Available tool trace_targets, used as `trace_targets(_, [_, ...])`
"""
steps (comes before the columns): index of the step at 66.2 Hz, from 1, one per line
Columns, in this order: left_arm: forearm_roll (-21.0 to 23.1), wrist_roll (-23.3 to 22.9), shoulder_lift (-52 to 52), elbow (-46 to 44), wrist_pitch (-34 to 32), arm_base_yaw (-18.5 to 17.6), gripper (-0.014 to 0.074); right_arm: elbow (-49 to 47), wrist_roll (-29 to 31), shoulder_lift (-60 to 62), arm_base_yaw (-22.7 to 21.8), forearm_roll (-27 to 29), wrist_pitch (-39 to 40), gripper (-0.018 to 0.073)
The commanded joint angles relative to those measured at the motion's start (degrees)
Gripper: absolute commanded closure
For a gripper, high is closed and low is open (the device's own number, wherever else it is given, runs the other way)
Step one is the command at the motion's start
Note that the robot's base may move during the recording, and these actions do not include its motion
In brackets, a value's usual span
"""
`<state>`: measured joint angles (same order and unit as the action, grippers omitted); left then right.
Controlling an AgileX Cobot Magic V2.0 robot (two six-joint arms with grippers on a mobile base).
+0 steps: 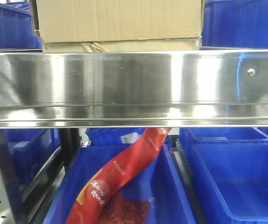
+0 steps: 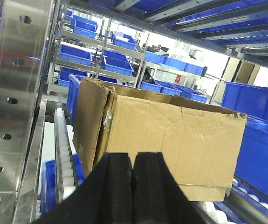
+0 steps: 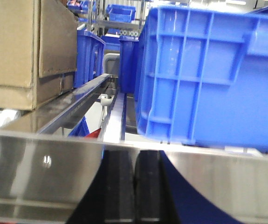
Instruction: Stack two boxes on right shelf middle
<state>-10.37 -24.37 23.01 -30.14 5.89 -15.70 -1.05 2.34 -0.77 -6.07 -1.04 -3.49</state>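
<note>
A: Where are the boxes now?

B: In the front view the upper box [image 1: 117, 18] sits on the lower box [image 1: 124, 45], which shows only as a thin strip under it, with a pale tape-like strip on its left part. Both rest on the shelf [image 1: 134, 88], behind its shiny front lip, toward the left side. So I judge that the stack is made, or nearly made.

A: And the grippers?

B: The left gripper [image 2: 133, 186] has its two black pads pressed together with nothing between them. It is near the box, a little below its front face, not touching as far as I can see. The right gripper [image 3: 134, 186] is the same, pads closed together and empty, low in front of the steel lip.

A: What stands around?

B: A blue bin [image 3: 208, 70] is on the right of the boxes, apart from them. Below the shelf a red packet [image 1: 124, 172] hangs into another blue bin [image 1: 124, 196].

A: What can go wrong from here?

B: The upper box seems to stick out a little past the lower one on the left. If an arm brushes it when it pulls back, it can slide or tip. Also the right gripper is close to the lip and could catch it.
</note>
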Motion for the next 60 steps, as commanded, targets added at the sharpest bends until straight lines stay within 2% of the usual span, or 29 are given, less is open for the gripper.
trace_targets(1, [-0.2,0.1,-0.4,0.1,-1.1,0.1,0.0708,1.0,-0.3,0.8,-0.4,0.3,2.4,0.0721])
trace_targets(19, [-0.2,0.1,-0.5,0.1,-1.0,0.1,0.0708,1.0,-4.6,0.8,0.0,0.3,1.7,0.0721])
trace_targets(60, [-0.2,0.1,-0.5,0.1,-1.0,0.1,0.0708,1.0,-4.6,0.8,0.0,0.3,1.8,0.0721])
